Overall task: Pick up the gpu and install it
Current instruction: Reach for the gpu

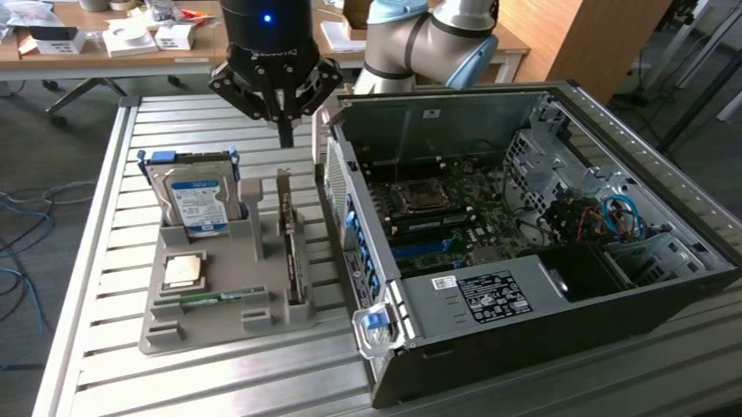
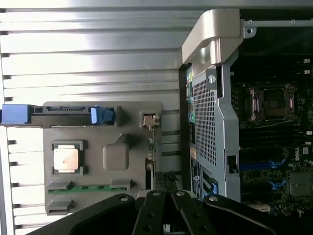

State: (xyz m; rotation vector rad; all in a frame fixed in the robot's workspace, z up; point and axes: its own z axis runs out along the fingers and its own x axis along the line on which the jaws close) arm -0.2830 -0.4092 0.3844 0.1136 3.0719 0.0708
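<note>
In the exterior view, the gripper (image 1: pixel 285 130) hangs over the slatted table (image 1: pixel 99 261), its fingers clenched together to a point with nothing between them. It sits above the grey holder (image 1: pixel 221 326) and near the back corner of the open case (image 1: pixel 487 347). The gpu (image 1: pixel 292 265) stands on edge in a slot along the holder's side nearest the case, below the gripper and untouched. To the exterior view's left of it, the hard drive (image 1: pixel 195 201) stands upright in its own slot. A cpu (image 1: pixel 184 271) lies flat in front of the drive, and a memory stick (image 1: pixel 218 298) lies in front of that. The motherboard (image 1: pixel 447 208) lies bare inside the case.

In the wrist view, the gripper (image 2: pixel 165 208) looks down on the holder (image 2: pixel 115 156). The gpu (image 2: pixel 152 164) shows edge-on as a thin strip on the holder's side toward the case (image 2: pixel 210 122). The hard drive (image 2: pixel 58 115), the cpu (image 2: pixel 66 159) and the memory stick (image 2: pixel 88 187) sit in their places in the holder.
</note>
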